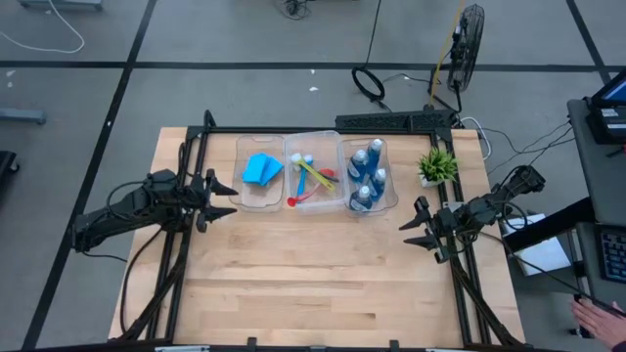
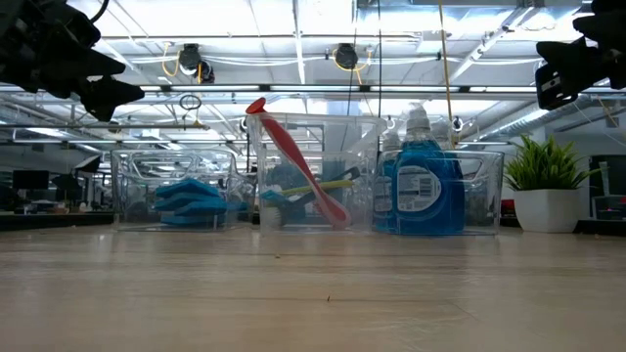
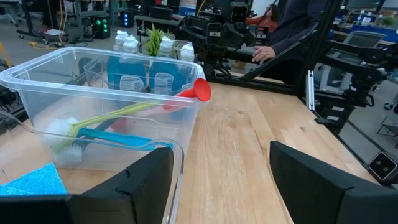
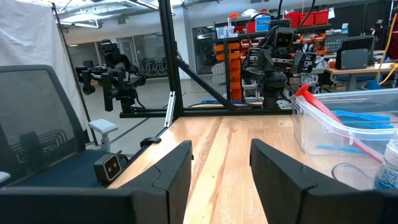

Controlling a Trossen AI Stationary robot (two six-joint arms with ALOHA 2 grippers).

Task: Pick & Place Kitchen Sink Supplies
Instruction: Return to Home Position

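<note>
Left gripper (image 1: 225,189) spread, empty, beside clear bins (image 1: 313,136), right gripper (image 1: 415,227) spread, empty, near potted plant (image 1: 437,164), sponges (image 1: 261,169), brushes (image 1: 315,179), bottles (image 1: 368,176) each in separate bin.

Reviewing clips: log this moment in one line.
sponges in left bin | brushes in middle bin | bottles in right bin | left gripper open, raised, table left | right gripper open, raised, table right
</note>
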